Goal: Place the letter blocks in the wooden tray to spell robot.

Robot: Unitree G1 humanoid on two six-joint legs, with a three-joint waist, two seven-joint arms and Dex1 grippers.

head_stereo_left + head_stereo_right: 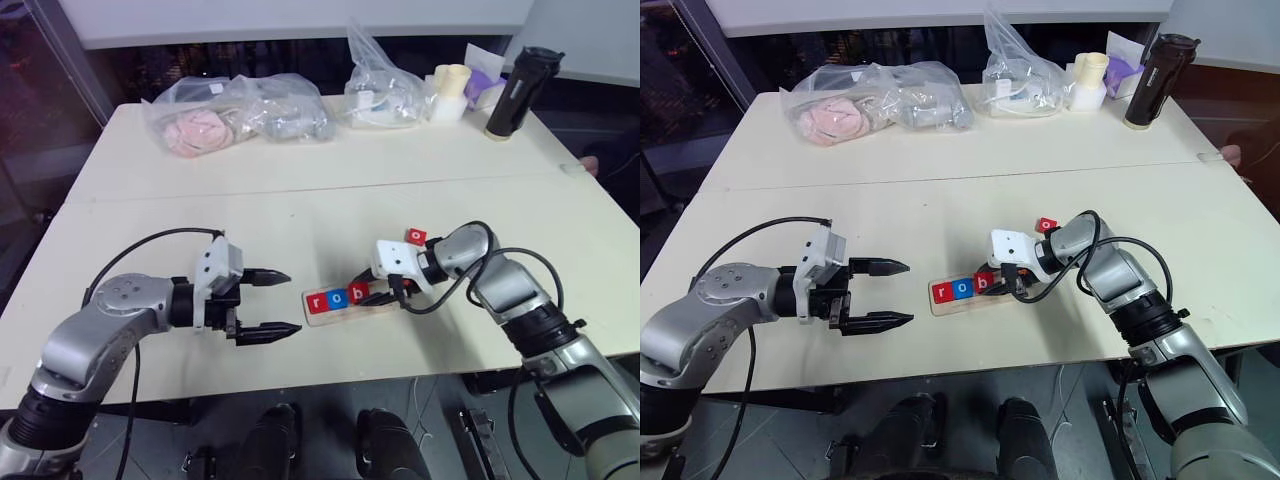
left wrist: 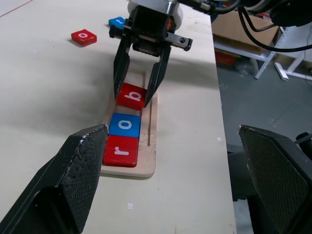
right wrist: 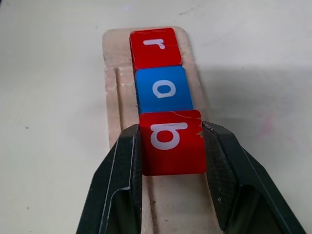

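Note:
The wooden tray [image 1: 345, 314] lies near the table's front edge, between my two grippers. In its slot a red r block [image 2: 120, 151] and a blue o block [image 2: 125, 125] sit side by side. Touching the blue o sits a red b block [image 3: 170, 141], with my right gripper [image 3: 170, 130] shut on its two sides from above. A loose red o block [image 1: 417, 236] and a blue block [image 2: 117, 21] lie on the table just behind the right gripper. My left gripper [image 1: 293, 302] hovers open and empty a little left of the tray's r end.
Clear plastic bags [image 1: 235, 115] of items, a white cup [image 1: 450, 92] and a black bottle [image 1: 517, 92] stand along the far edge. A seam [image 1: 300, 190] runs across the table's middle.

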